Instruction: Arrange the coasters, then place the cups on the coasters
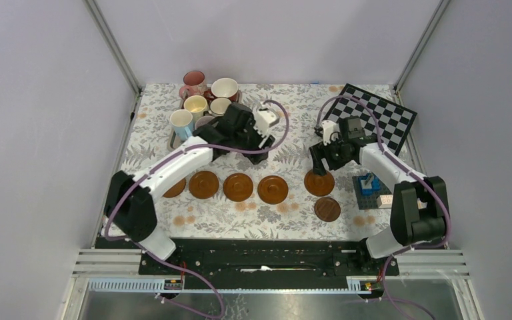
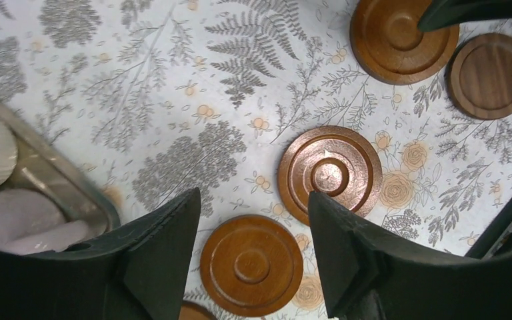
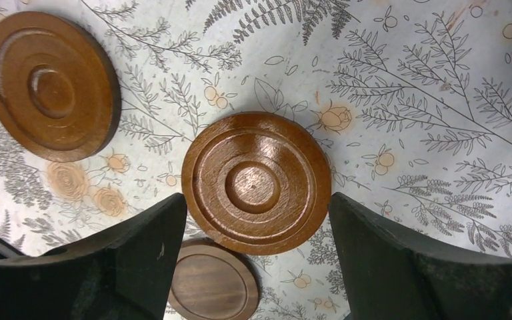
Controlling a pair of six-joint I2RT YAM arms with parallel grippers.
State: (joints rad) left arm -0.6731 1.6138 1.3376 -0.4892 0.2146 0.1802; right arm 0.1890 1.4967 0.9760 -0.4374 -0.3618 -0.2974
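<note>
The table (image 1: pixel 293 137), under its floral cloth, carried everything. At its 1 o'clock corner lay a checkered board (image 1: pixel 377 117), no part of this job and out of the working lane. At 11 o'clock stood the metal tray (image 2: pixel 60 190) with the cups (image 1: pixel 207 100) crowded together in it. None was on a disc yet, so I judged the cup step not yet begun. A few blue bricks (image 1: pixel 370 183) sat at about 4 o'clock, beside the right arm.

The coasters (image 1: pixel 238 187) lay flat in a line running from 9 toward 3 across the near half of the table. They were evenly spaced, and one at the 9 o'clock end was partly hidden under the left arm. The rightmost coaster (image 3: pixel 257 181) sat a little farther from its neighbour and slightly toward 12. The darker coaster (image 1: pixel 327 209) lay off the line at its 5 o'clock, so the arranging looked unfinished.

The right gripper (image 3: pixel 259 200) hung directly over that rightmost coaster. Its jaws were spread wide to either side of the rim, probably to grasp or nudge it. Whether the pads touched the rim I could not tell. The left gripper (image 2: pixel 253 200) was open and empty above bare cloth at about 12 o'clock of the row's middle, with the tray close by, likely clear of the discs and handy for the cups.
</note>
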